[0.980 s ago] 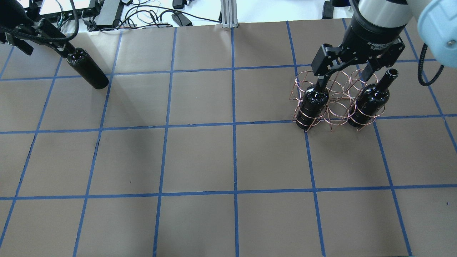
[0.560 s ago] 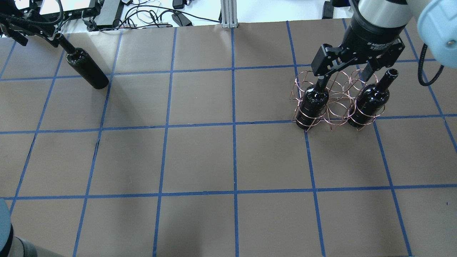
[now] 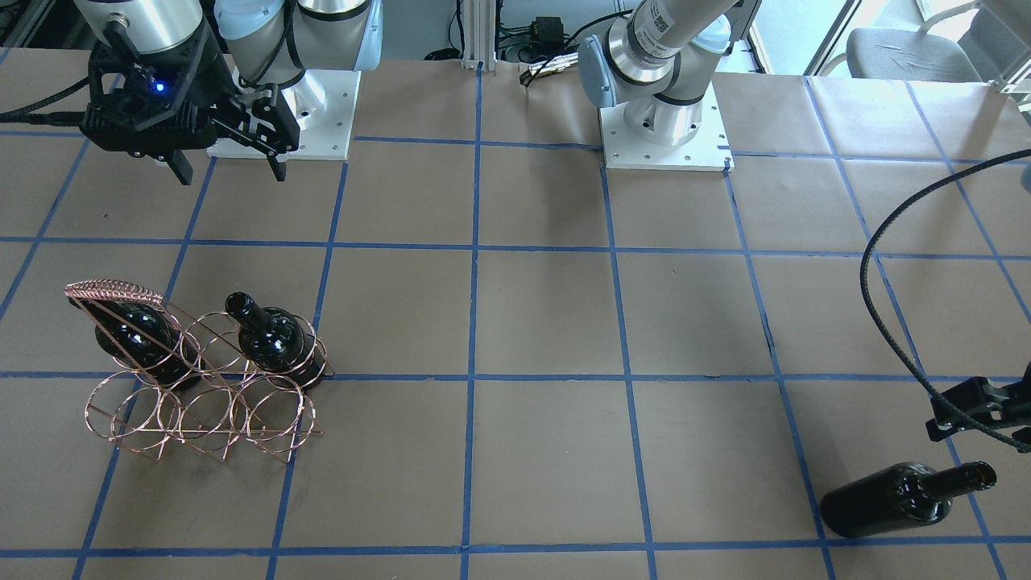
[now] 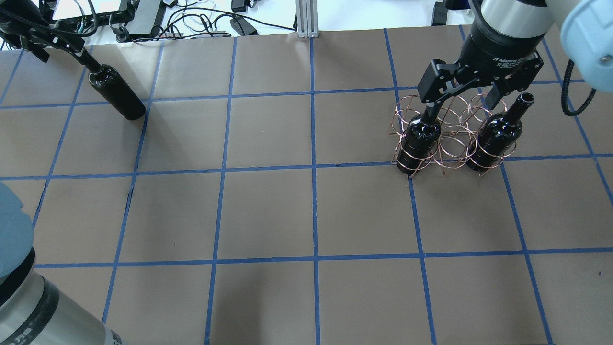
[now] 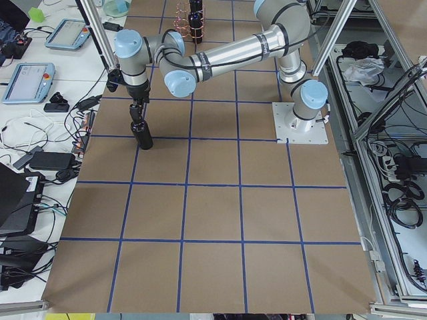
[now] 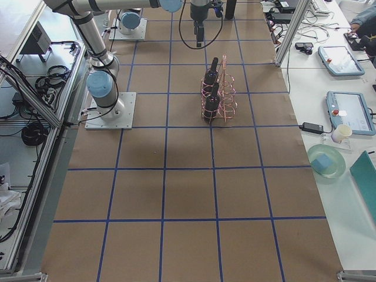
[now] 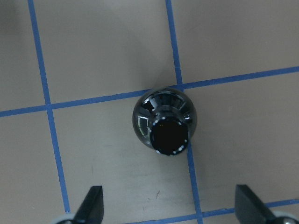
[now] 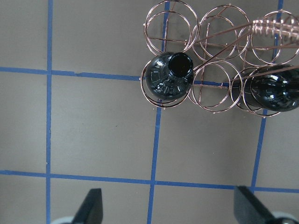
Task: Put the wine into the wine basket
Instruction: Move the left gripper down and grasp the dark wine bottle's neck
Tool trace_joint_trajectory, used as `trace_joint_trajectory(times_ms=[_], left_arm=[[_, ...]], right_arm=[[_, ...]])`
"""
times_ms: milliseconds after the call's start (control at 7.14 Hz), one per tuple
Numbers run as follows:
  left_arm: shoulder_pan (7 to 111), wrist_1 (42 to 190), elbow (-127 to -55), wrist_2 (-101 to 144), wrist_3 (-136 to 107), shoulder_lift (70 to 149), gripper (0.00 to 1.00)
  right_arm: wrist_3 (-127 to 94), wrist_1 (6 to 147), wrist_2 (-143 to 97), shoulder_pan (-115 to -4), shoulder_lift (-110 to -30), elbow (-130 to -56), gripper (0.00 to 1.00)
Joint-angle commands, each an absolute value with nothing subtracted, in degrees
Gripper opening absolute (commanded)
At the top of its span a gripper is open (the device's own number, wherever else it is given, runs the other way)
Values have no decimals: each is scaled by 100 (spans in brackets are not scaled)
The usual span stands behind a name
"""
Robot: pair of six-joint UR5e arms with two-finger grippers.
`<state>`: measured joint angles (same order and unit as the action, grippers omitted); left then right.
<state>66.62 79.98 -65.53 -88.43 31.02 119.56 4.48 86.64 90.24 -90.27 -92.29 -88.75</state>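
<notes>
Left claw [image 7: 168, 189] now off the wine [image 4: 115, 92] neck and above it; left elbow [image 4: 19, 268] newly in overhead corner.

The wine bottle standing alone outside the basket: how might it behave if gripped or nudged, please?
The bottle looks glossy, so probably slippery. Tall and upright on a narrow base, it may tip, then roll. It looks like glass, so likely fragile.

White lettering on the black body of the right tool [image 4: 462, 101], directly above the wine basket [image 4: 451, 140], reads "2F Adaptive"; the rest is unclear. A sticker [image 3: 667, 16] on the left arm [image 3: 644, 60] is illegible.
</notes>
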Motion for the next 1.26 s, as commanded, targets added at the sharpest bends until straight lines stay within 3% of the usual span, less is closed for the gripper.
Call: trace_joint_trajectory(times_ms=[0, 840, 980, 1120], left_arm=[[6671, 7858, -6495, -8816, 3059, 12120, 100], [6688, 7612, -6390, -8569, 2971, 12313, 100], [6706, 7611, -6381, -8526, 2927, 12340, 97], [6706, 7611, -6372, -8473, 2883, 12349, 85]], right_arm=[[448, 8666, 9018, -9026, -9229, -8877, 100], [448, 8657, 9026, -9035, -9237, -8877, 100], [448, 8649, 9018, -9035, -9237, -8877, 100], [448, 8648, 9026, -9035, -9237, -8877, 100]])
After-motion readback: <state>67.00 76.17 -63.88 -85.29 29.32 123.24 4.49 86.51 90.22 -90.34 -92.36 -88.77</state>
